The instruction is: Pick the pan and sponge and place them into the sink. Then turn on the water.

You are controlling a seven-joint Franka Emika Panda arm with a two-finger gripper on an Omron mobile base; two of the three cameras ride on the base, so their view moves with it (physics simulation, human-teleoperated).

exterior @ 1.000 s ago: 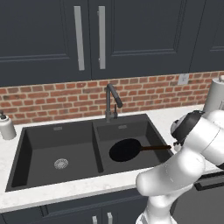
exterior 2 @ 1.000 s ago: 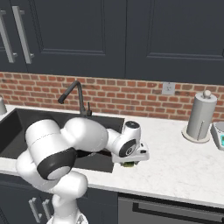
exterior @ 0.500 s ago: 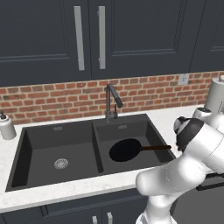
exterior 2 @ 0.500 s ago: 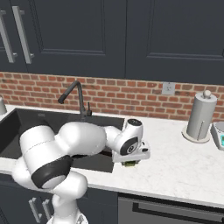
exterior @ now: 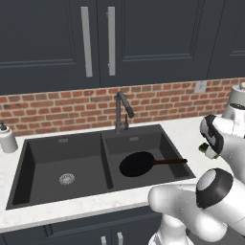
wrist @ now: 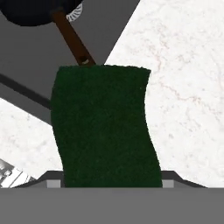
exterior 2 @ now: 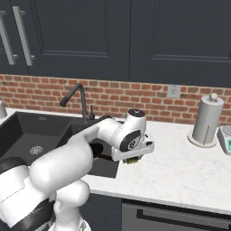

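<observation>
Gripper (exterior 2: 133, 159) is holding the sponge (wrist: 105, 127), its jaws apparently closed on the block's sides, though the fingertips are hidden behind the dark green face. It is hovering over the white marble counter (exterior 2: 180, 171) just right of the sink (exterior: 57, 158). The pan (exterior: 138, 164) is lying in the right basin, handle pointing right.

A paper towel roll (exterior 2: 206, 119) is standing upright on the white marble counter (exterior 2: 180, 171). A white soap dispenser (exterior: 6, 139) is sitting beside the brick backsplash (exterior: 57, 107).
</observation>
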